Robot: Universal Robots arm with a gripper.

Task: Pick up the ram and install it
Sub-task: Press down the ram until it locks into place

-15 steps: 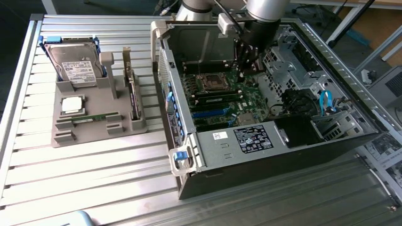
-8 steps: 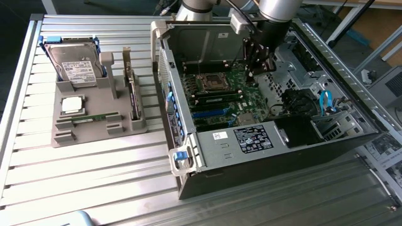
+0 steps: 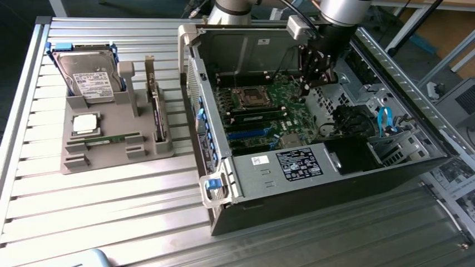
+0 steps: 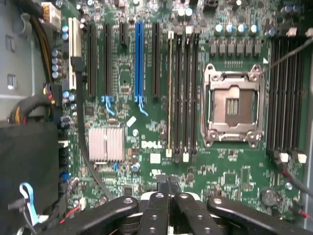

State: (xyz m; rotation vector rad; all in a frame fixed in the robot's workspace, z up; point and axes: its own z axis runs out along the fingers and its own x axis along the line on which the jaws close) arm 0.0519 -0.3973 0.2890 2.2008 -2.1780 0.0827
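Note:
A ram stick, long, thin and green, lies in a groove of the grey holder on the exterior view's left. My gripper hangs far from it, inside the open computer case over the motherboard. In the wrist view the gripper is shut, its black fingers pressed together with nothing between them. It hovers just off the end of the memory slots beside the empty processor socket. One slot holds a thin yellowish strip; whether that is a seated stick I cannot tell.
The holder also carries a hard drive, a square silver processor chip and an upright dark board. The case walls, blue cables and a black cable bundle crowd the motherboard. A slatted metal table lies underneath.

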